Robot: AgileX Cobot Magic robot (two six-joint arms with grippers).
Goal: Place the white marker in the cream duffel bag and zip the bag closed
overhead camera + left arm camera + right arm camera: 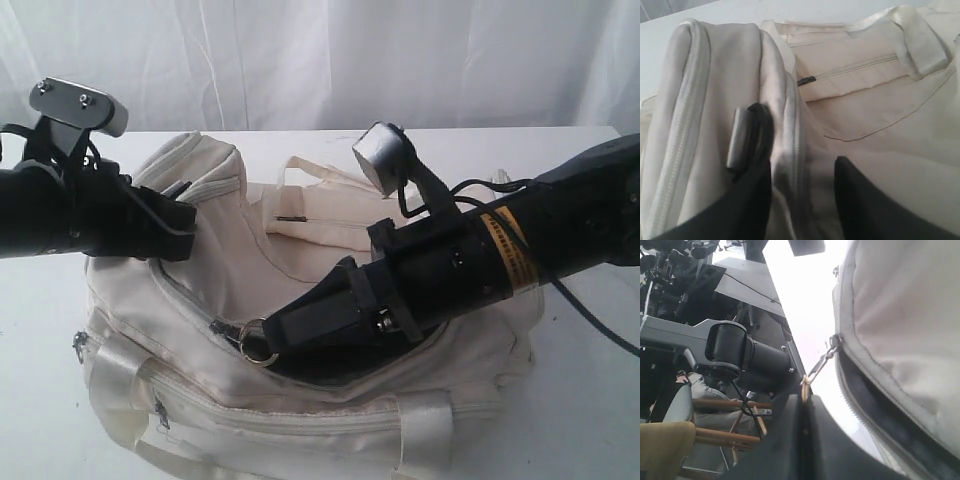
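Observation:
The cream duffel bag (330, 415) lies on the white table and fills the middle of the exterior view. My right gripper (270, 338) reaches across it and is shut on the metal ring pull (258, 342) of the top zipper. In the right wrist view the ring pull (816, 371) runs taut from the gripper (805, 396) to the slider, with a dark open slit (880, 412) behind it. My left gripper (178, 226) is opening at the bag's far-left end (795, 150). The white marker is hidden.
A grey-and-black strap ring (742, 137) sits right beside the left finger. A small inner pocket zipper (807, 80) shows on the bag's back panel. White table (590, 400) surrounds the bag, with a white curtain behind. A webbing handle (420, 430) hangs at the front.

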